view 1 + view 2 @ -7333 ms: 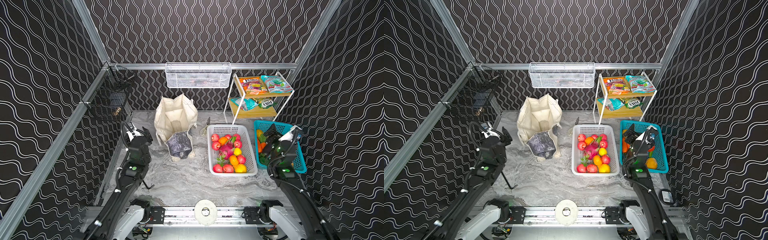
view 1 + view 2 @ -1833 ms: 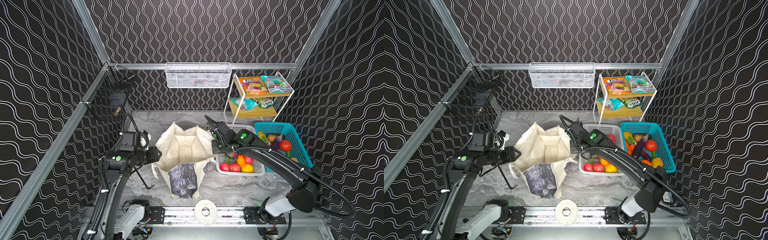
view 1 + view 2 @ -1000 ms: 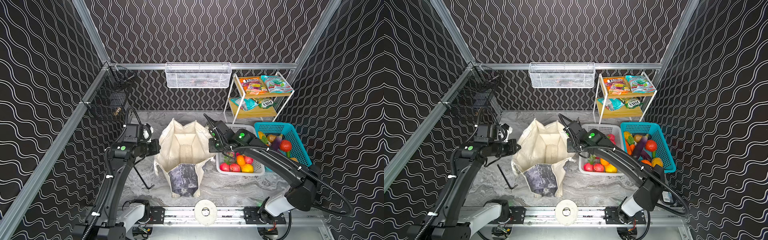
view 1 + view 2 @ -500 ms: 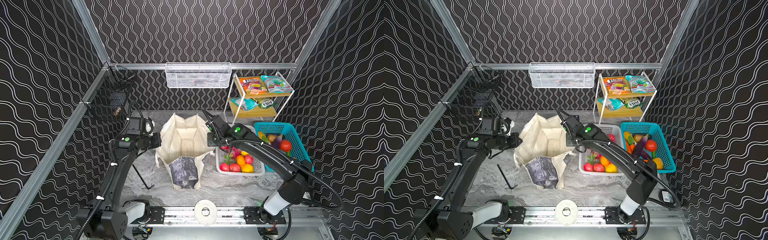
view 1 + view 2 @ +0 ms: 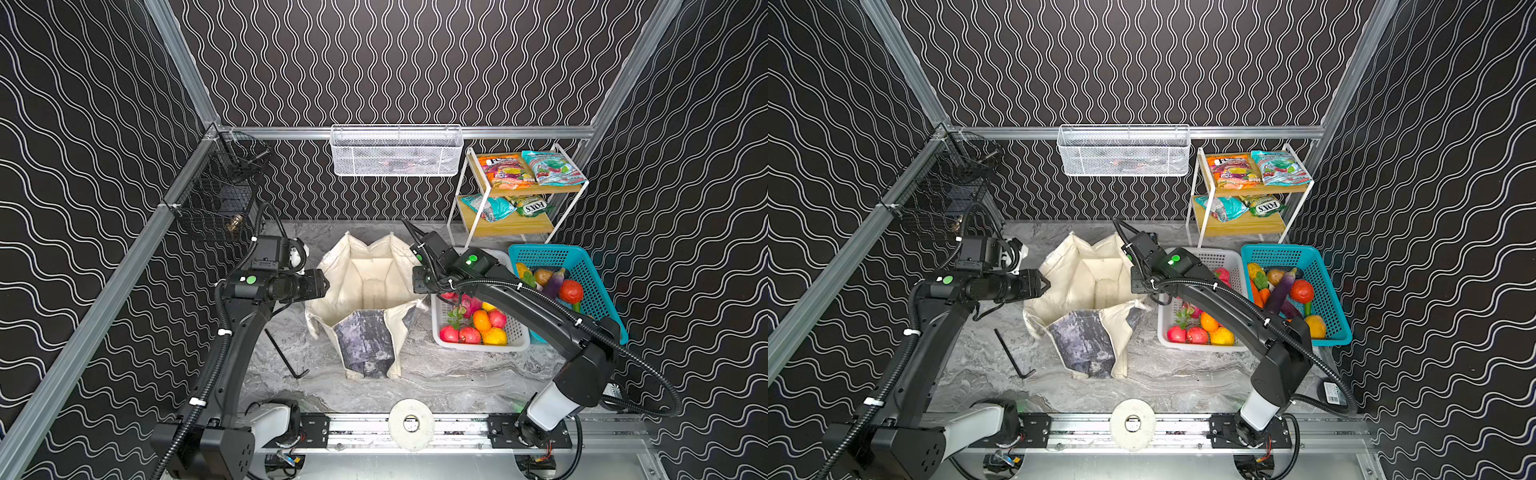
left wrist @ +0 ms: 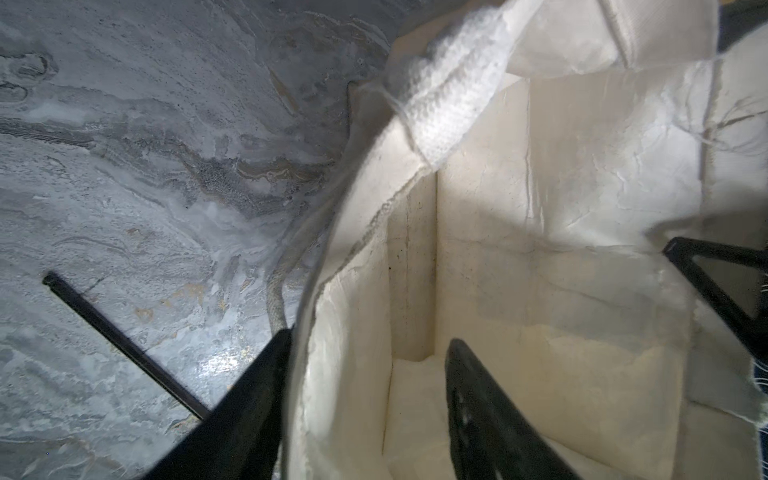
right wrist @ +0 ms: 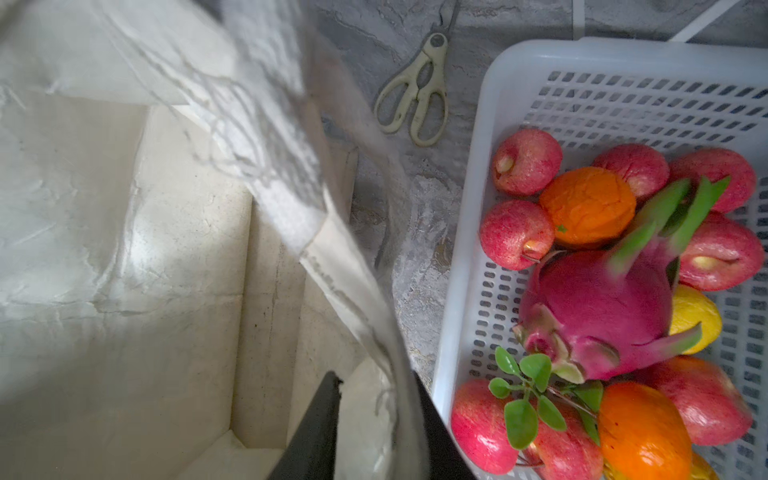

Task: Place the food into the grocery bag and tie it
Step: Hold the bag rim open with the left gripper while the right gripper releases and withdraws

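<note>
Bag [image 5: 365, 349] mid-table, fruit basket [image 5: 473, 347] R of it, snack rack [image 5: 511, 226] behind

Bright overhead light, sharp top views, blurred wrist-view edges

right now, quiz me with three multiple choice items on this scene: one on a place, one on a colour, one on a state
1. Where does the dragon fruit lie? A on the tabletop; B in the white perforated basket; C on the wooden shelf.
2. What colour is the mesh basket holding the eggplant? A teal; B black; C yellow.
3. The canvas tote bag is: A tied shut; B lying flat; C standing open.
Answers: 1 B, it rests inside that basket's white walls; 2 A, its walls are teal in both top views; 3 C, its mouth gapes and its bare cream floor shows.
</note>
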Robot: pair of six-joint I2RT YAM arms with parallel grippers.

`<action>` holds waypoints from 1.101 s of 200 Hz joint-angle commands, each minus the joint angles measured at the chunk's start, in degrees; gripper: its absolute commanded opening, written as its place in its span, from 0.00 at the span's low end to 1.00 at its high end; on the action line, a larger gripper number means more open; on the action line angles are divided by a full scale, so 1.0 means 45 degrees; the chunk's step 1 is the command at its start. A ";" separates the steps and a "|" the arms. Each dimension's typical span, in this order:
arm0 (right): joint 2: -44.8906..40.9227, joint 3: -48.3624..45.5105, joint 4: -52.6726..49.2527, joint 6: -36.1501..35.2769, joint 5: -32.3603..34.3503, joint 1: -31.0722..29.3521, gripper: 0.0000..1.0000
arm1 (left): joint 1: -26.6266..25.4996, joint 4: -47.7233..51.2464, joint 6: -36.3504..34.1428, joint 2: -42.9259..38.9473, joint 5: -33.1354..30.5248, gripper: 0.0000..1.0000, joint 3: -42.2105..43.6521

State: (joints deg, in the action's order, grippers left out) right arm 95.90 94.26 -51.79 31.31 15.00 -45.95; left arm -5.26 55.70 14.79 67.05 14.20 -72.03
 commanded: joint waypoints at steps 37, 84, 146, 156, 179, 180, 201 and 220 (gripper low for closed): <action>-0.0017 -0.0019 0.0286 -0.0249 -0.0169 0.0036 0.28 | -0.0004 0.0147 -0.0269 -0.0119 -0.0718 0.26 0.0350; -0.0749 0.0011 0.0356 -0.0336 -0.0032 0.0095 0.62 | -0.0004 0.0004 -0.0219 0.0051 -0.0613 0.00 0.0247; -0.3084 0.0340 -0.0170 -0.0117 0.1441 0.0408 0.81 | -0.0004 -0.0132 -0.0083 -0.0148 -0.0536 0.00 0.0437; -0.3585 0.0135 -0.0321 -0.0108 0.1603 0.0619 0.83 | -0.0004 -0.0103 -0.0109 -0.0175 -0.0557 0.00 0.0474; -0.4625 -0.0907 -0.0543 -0.0042 0.1397 0.1423 0.86 | -0.0004 -0.0132 -0.0168 -0.0275 -0.0445 0.00 0.0608; -0.4648 -0.0975 -0.0543 -0.0043 0.1365 0.1462 0.86 | -0.0004 -0.0132 -0.0174 -0.0273 -0.0443 0.00 0.0622; -0.5546 -0.2417 -0.0522 -0.0081 0.0860 0.2120 0.87 | -0.0004 -0.0132 -0.0267 -0.0256 -0.0325 0.00 0.0674; -0.6147 -0.3639 -0.0614 -0.0248 0.0466 0.2609 0.87 | -0.0004 -0.0168 -0.0356 -0.0251 -0.0269 0.00 0.0711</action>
State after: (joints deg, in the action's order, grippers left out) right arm 70.78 82.70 -52.97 30.39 19.55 -36.03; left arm -5.26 55.46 14.61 66.00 11.46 -69.01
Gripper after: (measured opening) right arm 0.868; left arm 0.059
